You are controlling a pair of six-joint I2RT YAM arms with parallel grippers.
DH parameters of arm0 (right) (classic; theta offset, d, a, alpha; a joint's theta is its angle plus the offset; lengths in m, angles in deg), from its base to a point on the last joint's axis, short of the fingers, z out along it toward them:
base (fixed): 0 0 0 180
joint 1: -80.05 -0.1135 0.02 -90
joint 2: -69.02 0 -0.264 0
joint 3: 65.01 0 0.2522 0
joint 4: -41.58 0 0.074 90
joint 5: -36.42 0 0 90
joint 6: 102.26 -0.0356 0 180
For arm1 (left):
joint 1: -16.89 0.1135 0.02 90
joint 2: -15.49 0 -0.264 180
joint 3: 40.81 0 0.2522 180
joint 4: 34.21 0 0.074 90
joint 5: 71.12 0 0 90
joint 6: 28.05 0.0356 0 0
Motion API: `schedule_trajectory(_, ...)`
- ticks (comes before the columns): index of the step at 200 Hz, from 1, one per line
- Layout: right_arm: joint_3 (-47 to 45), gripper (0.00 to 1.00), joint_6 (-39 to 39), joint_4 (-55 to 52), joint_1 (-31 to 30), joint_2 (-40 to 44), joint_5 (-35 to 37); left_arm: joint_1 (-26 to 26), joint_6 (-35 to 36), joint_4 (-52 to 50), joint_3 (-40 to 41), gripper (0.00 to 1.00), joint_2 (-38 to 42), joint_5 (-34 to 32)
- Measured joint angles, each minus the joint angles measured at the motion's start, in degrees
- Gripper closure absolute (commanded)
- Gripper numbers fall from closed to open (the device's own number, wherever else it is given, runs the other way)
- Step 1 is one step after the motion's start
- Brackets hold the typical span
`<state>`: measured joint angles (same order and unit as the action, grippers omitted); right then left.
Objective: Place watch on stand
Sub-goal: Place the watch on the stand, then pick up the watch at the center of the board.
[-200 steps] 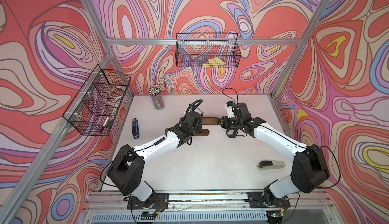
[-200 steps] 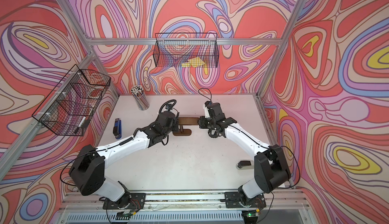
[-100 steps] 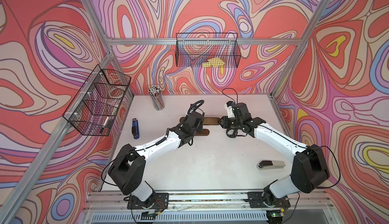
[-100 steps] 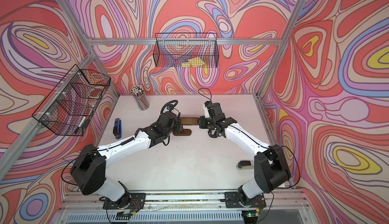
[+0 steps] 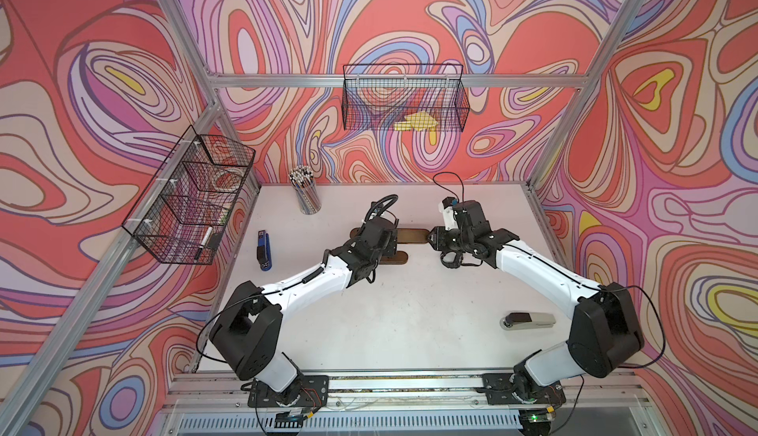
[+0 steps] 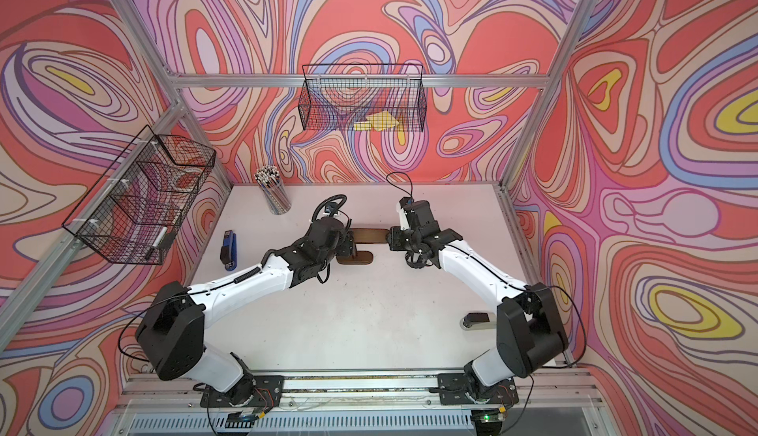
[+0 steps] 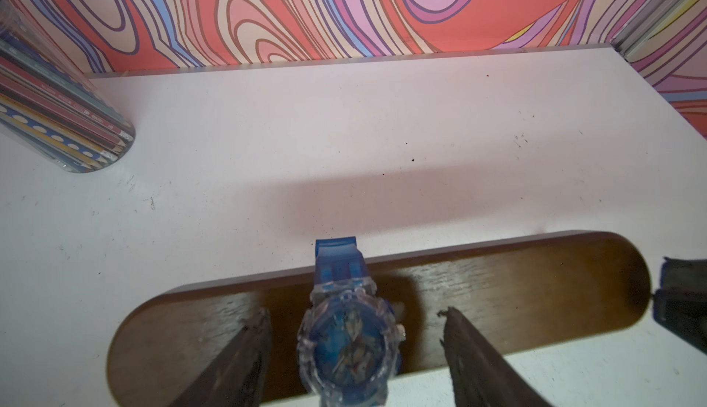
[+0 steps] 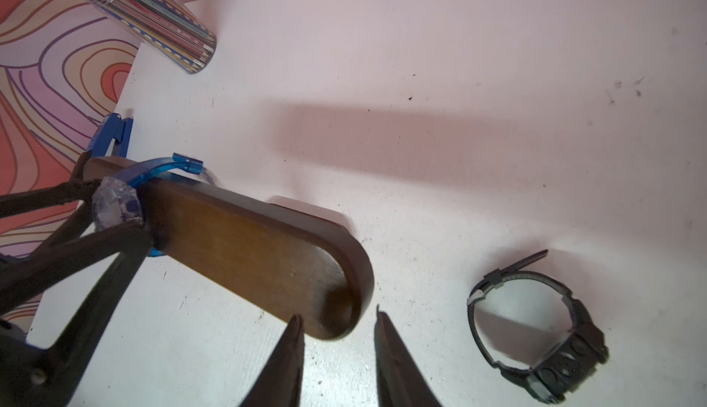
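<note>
The left claw (image 7: 355,310) gapes empty, flanking a translucent blue watch (image 7: 348,344), cut off below, on the rounded wooden stand (image 7: 497,290); the right claw (image 8: 337,312) is parted, empty.

Both arms come in from the near edge of the worktop (image 5: 410,323), elbows out, wrists converging mid-worktop toward the rear. The left arm (image 5: 303,286) is stretched low, forward and to the right, wrist pitched down. The left gripper (image 7: 355,313) has its jaws spread wide, both fingers clear, nothing clamped. The right arm (image 5: 533,266) angles forward and left, wrist pointing inward. The right gripper (image 8: 337,315) has its jaws parted narrowly, nothing pinched between the tips. Grippers face each other, near but apart.
</note>
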<state>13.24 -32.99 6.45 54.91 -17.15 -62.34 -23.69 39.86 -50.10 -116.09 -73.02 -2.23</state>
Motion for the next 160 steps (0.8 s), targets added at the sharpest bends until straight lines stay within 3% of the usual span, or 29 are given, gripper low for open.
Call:
schedule_trajectory(36, 0.24, 0.42, 1.38, -1.75, 0.0, 1.79, 2.23, 0.0, 1.79, 0.0, 0.0, 0.23, 3.85, 0.02)
schedule_trajectory(67, 0.48, 0.36, 1.77, -3.85, 0.09, 2.93, 4.42, 0.0, 3.43, -1.44, -0.22, 0.21, 7.72, 0.33)
schedule_trajectory(112, -0.83, 0.36, -0.28, -7.56, 1.77, 5.95, 10.27, 0.0, 7.3, -9.07, -4.92, 0.21, 9.16, 8.57)
schedule_trajectory(160, -6.73, 0.47, -4.46, -9.53, 3.74, 6.43, 13.81, 0.0, 8.79, -15.26, -5.18, 0.23, 12.41, 21.92)
